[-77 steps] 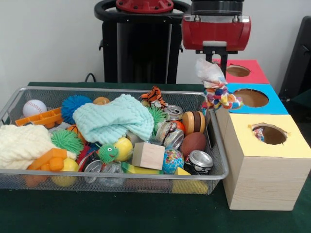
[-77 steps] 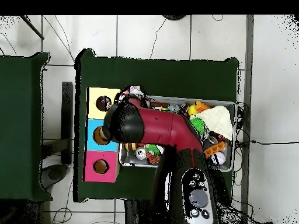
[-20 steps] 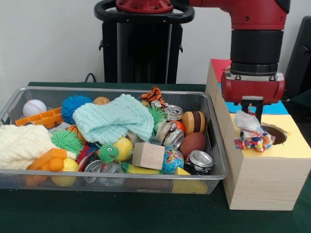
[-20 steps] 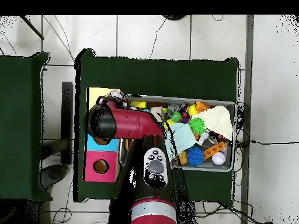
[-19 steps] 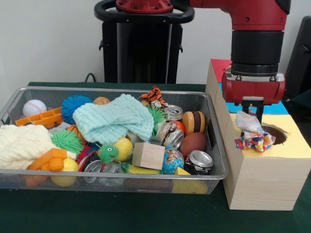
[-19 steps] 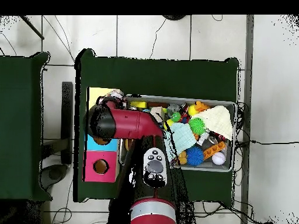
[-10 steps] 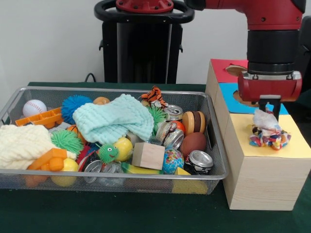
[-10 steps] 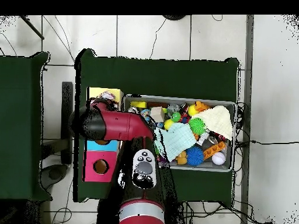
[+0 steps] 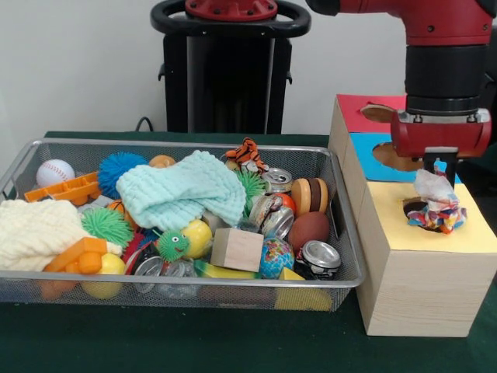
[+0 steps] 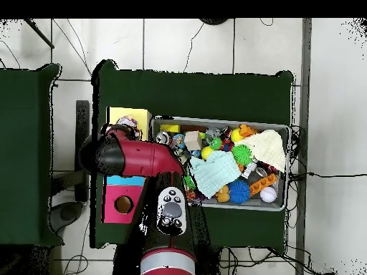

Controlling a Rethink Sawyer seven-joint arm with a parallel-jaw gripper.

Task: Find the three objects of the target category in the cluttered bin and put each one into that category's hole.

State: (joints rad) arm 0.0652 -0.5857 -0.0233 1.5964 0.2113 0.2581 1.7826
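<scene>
My gripper is shut on a white cloth with coloured polka dots. The cloth hangs right over the round hole in the yellow surround of the nearest wooden box and covers most of it. In the overhead view the cloth lies over the yellow box top, with the arm beside it. The wire mesh bin stands left of the boxes, full of toys. No other polka-dot cloth shows in the bin.
A mint-green knitted cloth lies on top in the bin's middle and a cream knitted cloth at its left end. Balls, cans and a wooden block fill the rest. Blue-surrounded and red-surrounded holes lie behind the yellow one.
The gripper has carried the polka-dot cloth rightwards in the front view, from the yellow box's left part to over the hole. The bin's contents have not moved.
</scene>
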